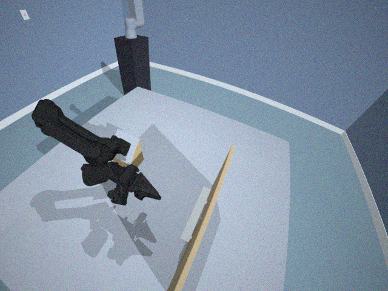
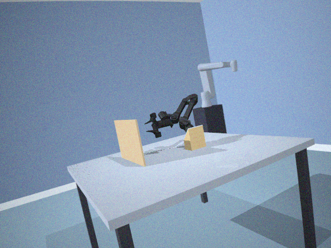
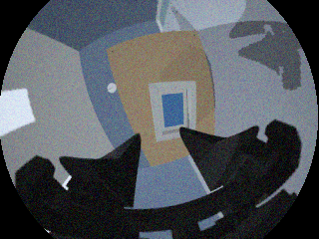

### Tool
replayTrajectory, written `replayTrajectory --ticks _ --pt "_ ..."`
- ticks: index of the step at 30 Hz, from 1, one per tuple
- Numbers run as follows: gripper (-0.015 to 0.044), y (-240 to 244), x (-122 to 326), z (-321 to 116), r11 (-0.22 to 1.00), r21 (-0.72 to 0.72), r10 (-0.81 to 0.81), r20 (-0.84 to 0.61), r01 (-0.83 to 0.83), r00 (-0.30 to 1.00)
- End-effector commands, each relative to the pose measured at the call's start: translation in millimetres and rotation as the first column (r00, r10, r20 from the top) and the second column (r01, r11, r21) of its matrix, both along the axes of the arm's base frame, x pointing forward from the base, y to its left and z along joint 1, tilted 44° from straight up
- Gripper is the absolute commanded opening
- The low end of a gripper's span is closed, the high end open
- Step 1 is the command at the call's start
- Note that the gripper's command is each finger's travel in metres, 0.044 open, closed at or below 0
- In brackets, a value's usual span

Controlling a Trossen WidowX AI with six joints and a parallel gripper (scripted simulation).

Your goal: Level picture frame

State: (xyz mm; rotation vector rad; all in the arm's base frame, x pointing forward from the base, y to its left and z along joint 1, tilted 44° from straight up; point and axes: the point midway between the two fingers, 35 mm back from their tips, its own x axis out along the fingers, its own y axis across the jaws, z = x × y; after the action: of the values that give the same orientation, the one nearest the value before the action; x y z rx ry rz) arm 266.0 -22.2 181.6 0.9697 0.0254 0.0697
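Observation:
The picture frame [image 3: 157, 107] [image 1: 196, 214] has a pale border and a blue picture. It hangs on the upright tan board [image 3: 130, 65] [image 1: 200, 225] [image 2: 129, 141]. In the wrist view its edges are not parallel to the board's: the gap to the board's left-hand edge in that view is narrower at the image's lower end, so the frame looks tilted. Screw and notched strip are hidden. My gripper [image 1: 150, 197] [image 2: 146, 127] [image 3: 159, 133] is open and empty, its fingers partly apart. It points at the board from a distance, clear of the frame.
A tan wedge-shaped block [image 1: 137, 156] [image 2: 197, 138] stands on the table [image 1: 256, 175] [image 2: 174, 184] near my arm. A grey arm [image 1: 130, 30] [image 2: 207, 80] stands on a dark pedestal [image 1: 134, 62] [image 2: 209, 120] behind the table.

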Motion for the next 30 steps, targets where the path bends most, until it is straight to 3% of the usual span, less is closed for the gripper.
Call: replayTrajectory --ticks 1,9,21,30 --pt "0.0260 0 1 -2 1.000 -0.005 -0.001 -0.004 0.001 1.000" --pt "0.0260 0 10 1 1.000 -0.005 -0.001 -0.004 0.001 1.000" --pt "0.0260 6 80 -1 1.000 -0.004 -0.001 -0.001 0.001 1.000" --pt "0.0260 6 81 -2 1.000 -0.004 -0.001 -0.001 0.001 1.000"
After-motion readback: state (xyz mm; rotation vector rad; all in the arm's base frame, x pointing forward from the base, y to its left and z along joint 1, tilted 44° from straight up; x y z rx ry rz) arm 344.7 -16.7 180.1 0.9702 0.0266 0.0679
